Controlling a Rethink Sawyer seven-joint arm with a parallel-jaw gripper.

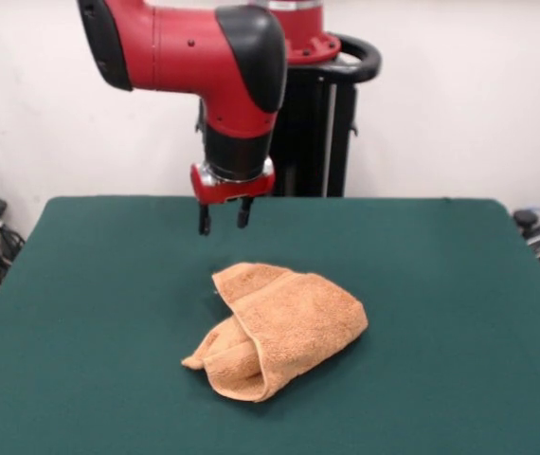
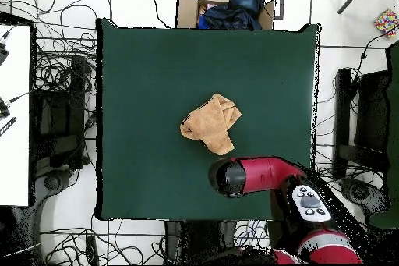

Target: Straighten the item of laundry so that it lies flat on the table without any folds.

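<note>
On the dark green tabletop (image 1: 90, 313), your towel (image 1: 279, 327) lies bundled near the middle, folded over itself with a rolled end pointing toward the near left corner. Expect it to handle as soft, light, limp terry cloth that sags and drags rather than slides; a pinch on the outer flap's edge, at the towel's far left corner, looks the likeliest hold for peeling the top layer open. Just beyond that far edge, your tool (image 1: 225, 217) hangs above the cloth, released, its two short fingers parted and holding nothing. The red arm reaches in from the far side and points straight down.
</note>
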